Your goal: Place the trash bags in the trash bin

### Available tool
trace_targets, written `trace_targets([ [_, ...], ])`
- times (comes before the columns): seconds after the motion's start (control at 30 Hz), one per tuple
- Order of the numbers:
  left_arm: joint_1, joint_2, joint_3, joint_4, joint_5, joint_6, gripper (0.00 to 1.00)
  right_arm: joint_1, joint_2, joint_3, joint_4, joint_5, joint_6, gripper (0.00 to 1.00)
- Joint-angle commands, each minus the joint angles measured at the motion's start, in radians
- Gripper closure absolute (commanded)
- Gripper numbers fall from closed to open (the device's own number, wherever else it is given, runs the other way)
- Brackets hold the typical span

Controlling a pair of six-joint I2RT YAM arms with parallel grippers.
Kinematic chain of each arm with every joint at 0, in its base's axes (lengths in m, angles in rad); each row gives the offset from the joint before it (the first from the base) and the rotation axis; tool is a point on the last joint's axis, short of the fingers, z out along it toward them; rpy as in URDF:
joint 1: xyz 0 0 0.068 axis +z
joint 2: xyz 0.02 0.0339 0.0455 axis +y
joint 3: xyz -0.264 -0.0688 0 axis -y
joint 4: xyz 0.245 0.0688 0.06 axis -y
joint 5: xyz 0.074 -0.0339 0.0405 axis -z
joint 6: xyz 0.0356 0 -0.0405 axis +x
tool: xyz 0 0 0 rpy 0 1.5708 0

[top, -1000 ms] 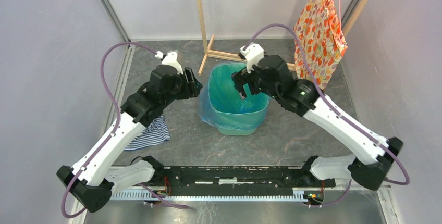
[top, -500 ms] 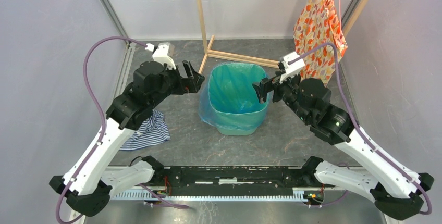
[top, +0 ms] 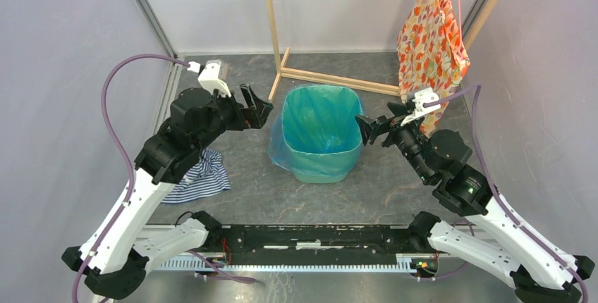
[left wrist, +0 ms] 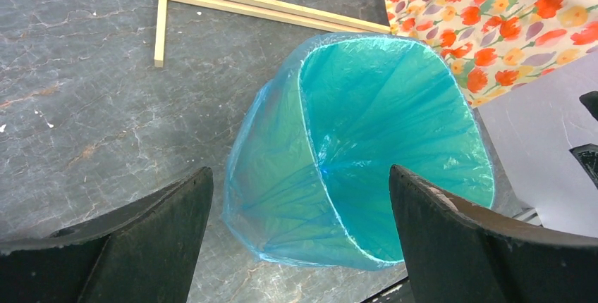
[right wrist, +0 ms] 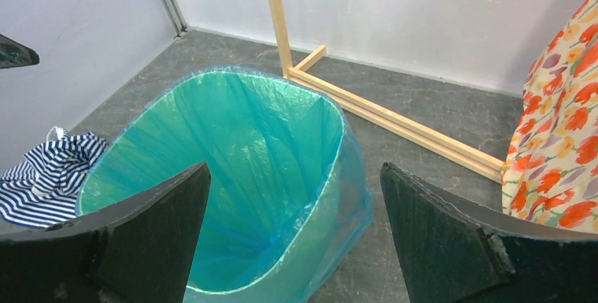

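The mint-green trash bin stands mid-table. The light-blue trash bag lines its inside and is folded over the rim, hanging down the outer wall on the left. My left gripper hovers just left of the bin, open and empty, apart from the rim. My right gripper hovers just right of the bin, also open and empty. In the left wrist view the bag shows between the open fingers of that gripper. The right wrist view shows the bag beyond its open gripper.
A blue-and-white striped cloth lies crumpled on the table left of the bin. A wooden stand rises behind the bin, its base rail on the floor. Orange floral fabric hangs at the back right. Walls enclose the sides.
The right gripper has lifted out of the bin's mouth and drawn back to the right. The left gripper has opened wide and backed off slightly to the left. The bag stays on the bin.
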Motion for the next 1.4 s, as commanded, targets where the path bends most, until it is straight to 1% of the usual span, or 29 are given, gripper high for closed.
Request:
trace_targets([
  [0.0,-0.001,-0.019,-0.003,0.025,-0.001,0.033,0.0,-0.001,-0.014,-0.002,0.054,0.02,0.006,0.02],
  [0.23,-0.001,-0.027,-0.015,0.035,-0.004,0.036,0.0,-0.002,-0.01,0.008,0.045,0.001,0.0,0.02],
  [0.53,-0.002,-0.037,-0.019,0.024,-0.045,0.046,0.0,-0.002,-0.004,0.018,0.065,-0.017,-0.003,0.02],
  [1.37,-0.001,-0.04,-0.024,0.034,-0.038,0.062,0.0,-0.001,-0.002,0.041,0.047,-0.016,-0.007,0.02],
])
